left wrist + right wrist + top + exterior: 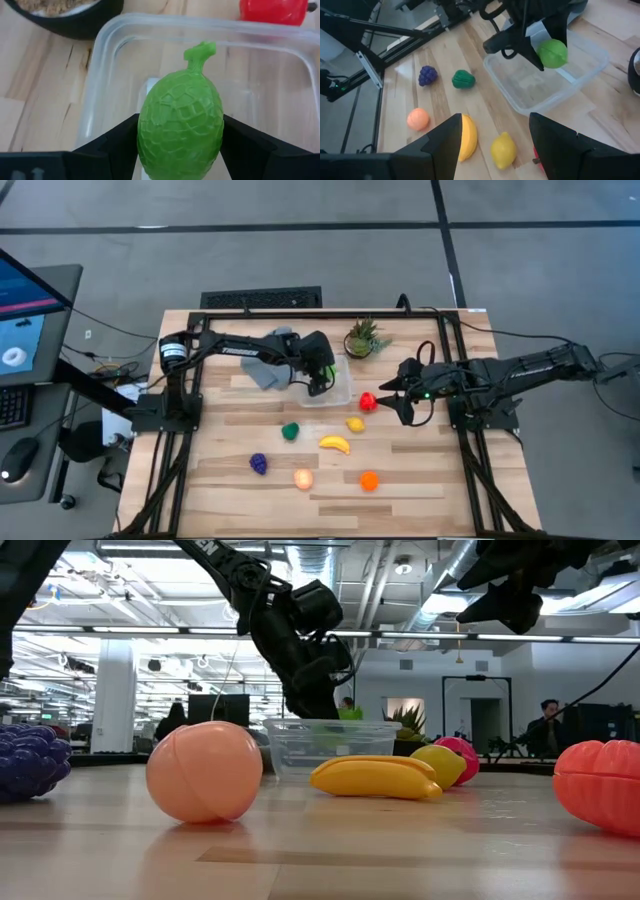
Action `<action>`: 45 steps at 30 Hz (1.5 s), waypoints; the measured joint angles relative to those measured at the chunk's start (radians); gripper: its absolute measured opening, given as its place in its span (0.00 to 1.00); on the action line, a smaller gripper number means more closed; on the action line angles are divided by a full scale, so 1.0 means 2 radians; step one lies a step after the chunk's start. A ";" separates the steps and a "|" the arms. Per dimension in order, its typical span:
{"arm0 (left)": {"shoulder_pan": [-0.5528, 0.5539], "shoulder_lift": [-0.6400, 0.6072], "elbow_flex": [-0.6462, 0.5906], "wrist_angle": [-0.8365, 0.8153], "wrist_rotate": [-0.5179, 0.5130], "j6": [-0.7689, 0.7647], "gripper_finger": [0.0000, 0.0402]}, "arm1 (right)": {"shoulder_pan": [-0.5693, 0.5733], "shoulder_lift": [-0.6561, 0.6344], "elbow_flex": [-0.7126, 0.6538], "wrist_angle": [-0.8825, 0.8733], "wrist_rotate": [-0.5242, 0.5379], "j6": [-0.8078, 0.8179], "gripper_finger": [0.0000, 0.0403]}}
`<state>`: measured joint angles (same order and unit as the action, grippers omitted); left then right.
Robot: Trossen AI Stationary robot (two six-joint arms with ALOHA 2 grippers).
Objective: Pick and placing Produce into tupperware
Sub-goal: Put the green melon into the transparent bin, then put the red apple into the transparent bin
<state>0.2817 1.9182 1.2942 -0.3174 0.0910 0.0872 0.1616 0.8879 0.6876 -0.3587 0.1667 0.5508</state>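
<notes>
My left gripper (pixel 180 125) is shut on a light green, net-patterned fruit (pixel 552 53) over the inside of the clear tupperware (pixel 107 65), which stands on the table (pixel 420 490). My right gripper (pixel 496 120) hangs open and empty to the tupperware's right, above the red produce (pixel 367 401) and the lemon (pixel 503 150). On the table nearer the front lie the banana (pixel 335 444), a dark green piece (pixel 290 431), purple grapes (pixel 259 464), a peach (pixel 303 478) and an orange piece (pixel 370 480). My left gripper pinches the green fruit by its two opposite sides (pixel 145 135), at its widest part, between the two fingers (pixel 115 145). The fingers slant down from the table's left. The fruit's stem (pixel 200 52) points away from the gripper. Whether the fruit touches the tupperware's floor, I cannot tell.
A spiky potted plant (pixel 362 338) stands just behind the tupperware, and a grey cloth (pixel 268 368) lies to its left under the left arm. A black frame (pixel 470 470) runs along the table's edges. Bare wood lies at the front right.
</notes>
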 joint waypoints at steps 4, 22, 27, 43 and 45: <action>0.002 0.000 0.000 -0.008 0.000 0.005 0.58 | 0.000 0.000 0.000 0.000 0.000 -0.001 0.63; 0.004 0.000 0.000 -0.016 -0.006 0.016 0.58 | 0.000 0.000 0.000 0.001 0.000 0.009 0.63; 0.005 0.000 0.000 -0.015 0.019 0.012 0.58 | 0.000 0.000 0.000 0.001 0.000 0.009 0.63; 0.005 0.000 0.000 -0.016 0.025 0.002 0.74 | 0.000 0.000 0.000 0.000 0.000 0.009 0.63; 0.005 0.000 0.000 -0.016 0.025 0.002 0.77 | 0.000 0.000 0.000 0.000 0.000 0.009 0.63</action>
<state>0.2924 1.9179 1.2941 -0.3500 0.1416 0.0910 0.1616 0.8879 0.6876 -0.3580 0.1669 0.5682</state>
